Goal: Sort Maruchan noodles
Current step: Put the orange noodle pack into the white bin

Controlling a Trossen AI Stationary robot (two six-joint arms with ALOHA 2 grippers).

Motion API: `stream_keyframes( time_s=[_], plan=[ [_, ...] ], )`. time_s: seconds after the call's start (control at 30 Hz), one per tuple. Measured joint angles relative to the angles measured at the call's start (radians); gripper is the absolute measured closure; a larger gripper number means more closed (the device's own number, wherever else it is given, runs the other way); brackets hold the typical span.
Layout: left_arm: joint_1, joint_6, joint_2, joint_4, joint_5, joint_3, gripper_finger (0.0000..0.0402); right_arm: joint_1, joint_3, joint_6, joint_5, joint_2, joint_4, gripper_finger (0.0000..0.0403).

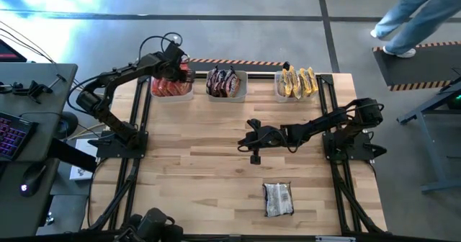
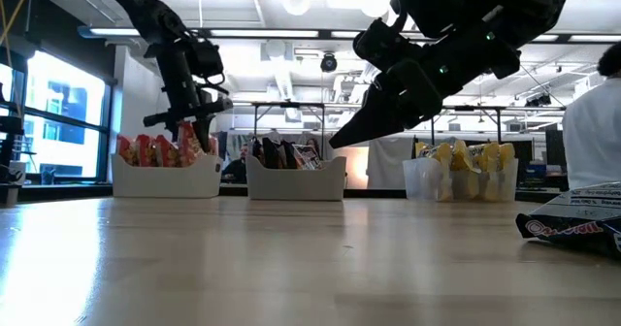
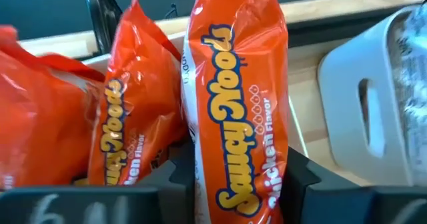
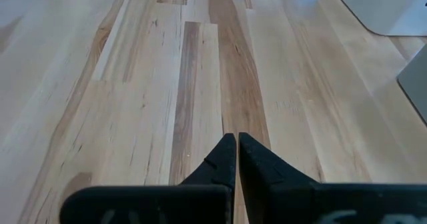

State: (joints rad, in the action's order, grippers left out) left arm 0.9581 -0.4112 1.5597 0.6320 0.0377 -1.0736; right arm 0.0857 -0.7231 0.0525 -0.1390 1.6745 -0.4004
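Three pale bins stand along the table's far edge. The left bin (image 1: 171,91) holds red-orange noodle packets (image 2: 160,151), the middle bin (image 1: 226,85) dark ones, and the right bin (image 1: 296,85) yellow ones. My left gripper (image 1: 175,69) hangs over the left bin, partly open around a red-orange packet (image 3: 237,104) that stands beside other packets (image 3: 127,131). My right gripper (image 1: 243,142) hovers shut over the middle of the table with nothing between its fingers (image 4: 237,141). A silver-and-dark packet (image 1: 278,199) lies flat near the table's front edge. My left gripper has the red-orange packet between its two fingers (image 3: 301,179), one on each long edge, near the packet's upper end (image 3: 233,187). The fingers come from above, slanting down, and lie across the packet. It stands upright among the bin's other packets; its lower end is hidden.
The middle bin's wall (image 3: 363,117) stands close beside the left gripper. Bare wood (image 4: 200,64) lies under and around the right gripper. A person walks on the floor beyond the far right corner (image 1: 410,19). A desk with a keyboard stands to the left of the table (image 1: 14,134).
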Motion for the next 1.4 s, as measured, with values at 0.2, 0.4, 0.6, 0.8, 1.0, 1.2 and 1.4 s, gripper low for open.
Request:
stream_keyframes(
  time_s=[0.2, 0.4, 0.6, 0.8, 1.0, 1.2, 1.4],
  plan=[
    [-0.007, 0.044, 0.000, 0.010, -0.002, 0.010, 0.0248, 0.000, 0.000, 0.000, 0.000, 0.000, 0.000, 0.0403],
    [-0.028, 0.095, 0.001, 0.011, -0.031, 0.010, 0.0220, 0.000, 0.000, 0.000, 0.000, 0.000, 0.000, 0.0403],
    [-0.032, 0.145, -0.028, 0.046, -0.054, -0.029, 0.0222, 0.000, 0.000, -0.003, 0.000, 0.000, 0.000, 0.0402],
    [-0.032, 0.188, -0.093, 0.080, -0.054, -0.067, 0.0222, 0.000, 0.000, -0.003, 0.000, 0.000, 0.000, 0.0403],
    [-0.032, 0.208, -0.144, 0.080, -0.059, -0.069, 0.0235, 0.000, 0.000, -0.011, 0.000, 0.000, 0.000, 0.0402],
    [-0.037, 0.214, -0.093, 0.074, -0.054, -0.069, 0.0287, 0.000, 0.000, -0.016, 0.000, 0.000, 0.000, 0.0402],
    [-0.038, 0.231, -0.025, 0.072, 0.012, -0.069, 0.0360, 0.000, 0.000, -0.029, 0.000, 0.000, 0.013, 0.0402]
  ],
)
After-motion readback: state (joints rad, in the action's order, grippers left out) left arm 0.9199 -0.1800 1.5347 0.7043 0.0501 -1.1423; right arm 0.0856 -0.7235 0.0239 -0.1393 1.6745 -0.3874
